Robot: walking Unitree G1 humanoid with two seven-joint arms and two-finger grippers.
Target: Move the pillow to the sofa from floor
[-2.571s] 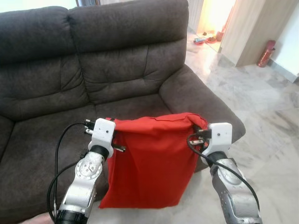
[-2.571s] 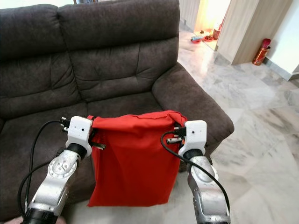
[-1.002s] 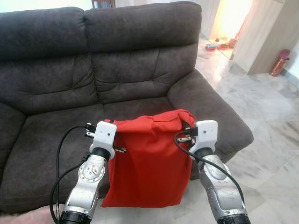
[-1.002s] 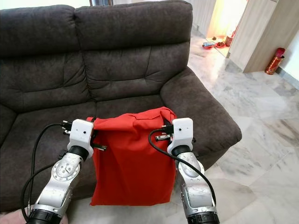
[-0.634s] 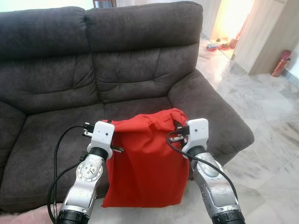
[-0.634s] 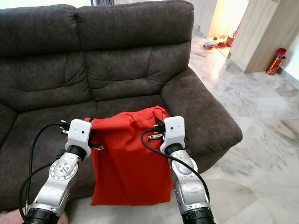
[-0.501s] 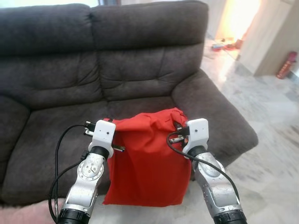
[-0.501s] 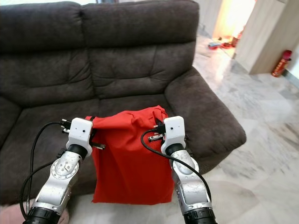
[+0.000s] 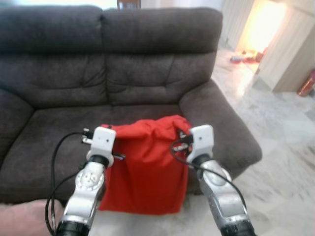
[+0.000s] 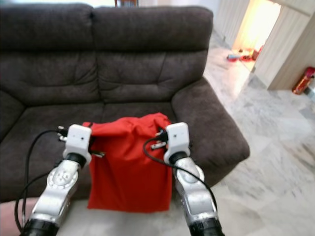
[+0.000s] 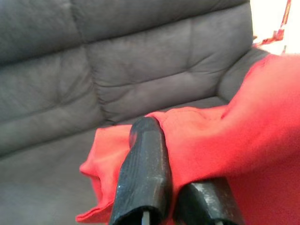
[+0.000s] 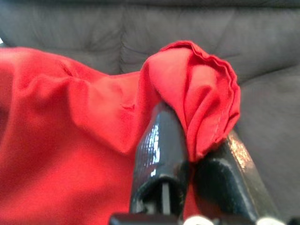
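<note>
A red pillow (image 9: 145,167) hangs flat between my two grippers, just in front of the dark brown sofa (image 9: 147,64) and over its seat's front edge. My left gripper (image 11: 176,154) is shut on the pillow's upper left corner, with red cloth (image 11: 225,126) pinched between its black fingers (image 11: 145,173). My right gripper (image 12: 192,154) is shut on the upper right corner, where a bunched fold of cloth (image 12: 201,93) rises out of its fingers (image 12: 159,154). The pillow's lower edge hangs near the floor.
The sofa's right armrest (image 9: 221,123) stands beside my right arm (image 9: 219,196). Marble floor (image 9: 280,162) spreads out to the right. A wooden wall panel (image 10: 283,49), a lit doorway and a red canister (image 10: 301,81) lie at the far right.
The view has swung left and drawn slightly back from the sofa. My right gripper has moved inward toward the left one, so the pillow's top edge bunches up. Both grips hold.
</note>
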